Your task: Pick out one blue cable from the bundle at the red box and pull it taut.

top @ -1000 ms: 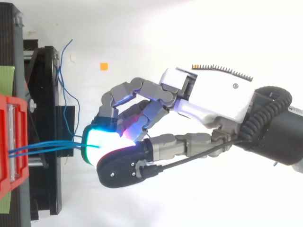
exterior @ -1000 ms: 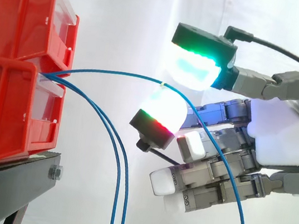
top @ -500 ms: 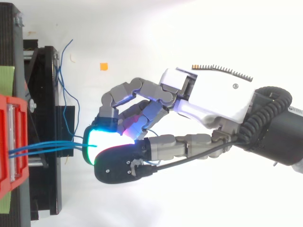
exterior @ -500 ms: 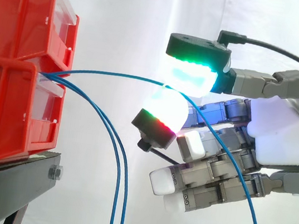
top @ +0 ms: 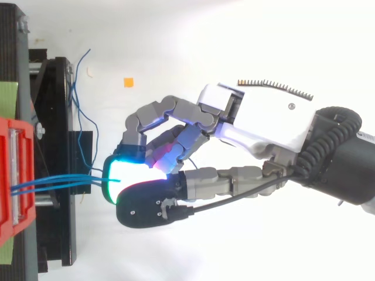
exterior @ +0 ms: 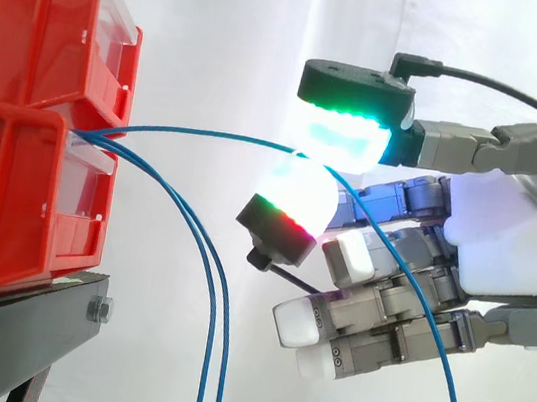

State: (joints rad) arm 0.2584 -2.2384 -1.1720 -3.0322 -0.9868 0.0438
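Two red bins point(exterior: 19, 113) stand stacked at the left on a black stand point(exterior: 17, 325). Three blue cables come out between the bins. One blue cable point(exterior: 208, 133) runs in a shallow arc to the right, into my hand point(exterior: 499, 246). A green-glowing pad point(exterior: 345, 132) from above and a white-red pad point(exterior: 294, 200) from below pinch it. Behind the pinch it drops down across the other fingers to the lower right. The other two cables point(exterior: 206, 283) hang slack. From above, the hand point(top: 263, 126) reaches left, its pads closed on the one cable beside the red bin point(top: 12, 175).
The hand's remaining fingers are curled below the pinch. A thin blue wire point(top: 79, 99) lies loose over the black stand point(top: 58, 234) in the top view, and a small orange scrap point(top: 128, 82) lies on the white surface. White curtain behind.
The green-glowing pad has come down and slightly left until it meets the lower pad on the cable. The cable's hanging end has swung a little to the right.
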